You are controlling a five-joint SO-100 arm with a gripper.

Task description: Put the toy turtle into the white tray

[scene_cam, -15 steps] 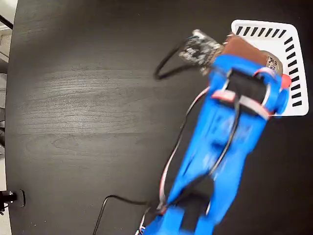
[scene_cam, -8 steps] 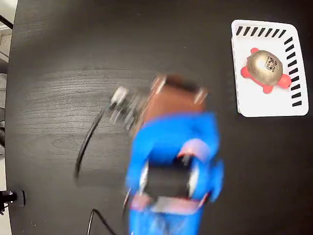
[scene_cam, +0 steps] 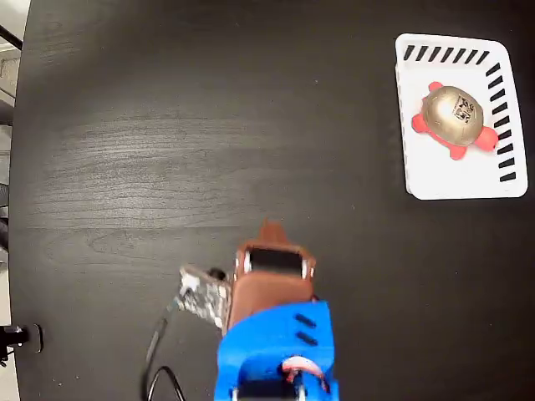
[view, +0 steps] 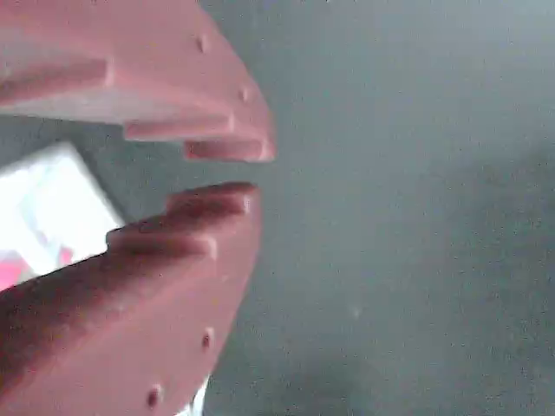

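Blue arm (scene_cam: 276,355) cut off by fixed view's bottom edge; black cable (scene_cam: 159,376) too. Wrist view blurred: white tray (view: 48,212) cut by left edge, partly hidden behind the brown fingers (view: 173,260); pink patch there unidentifiable.

Bare dark table (scene_cam: 167,125) lies open between the gripper (scene_cam: 269,230) and the white tray (scene_cam: 456,171). Within the tray, the toy turtle (scene_cam: 452,113) sits roughly in the middle.

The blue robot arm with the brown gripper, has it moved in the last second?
Yes. The gripper has pulled away from the white slotted tray toward the picture's bottom edge, empty.
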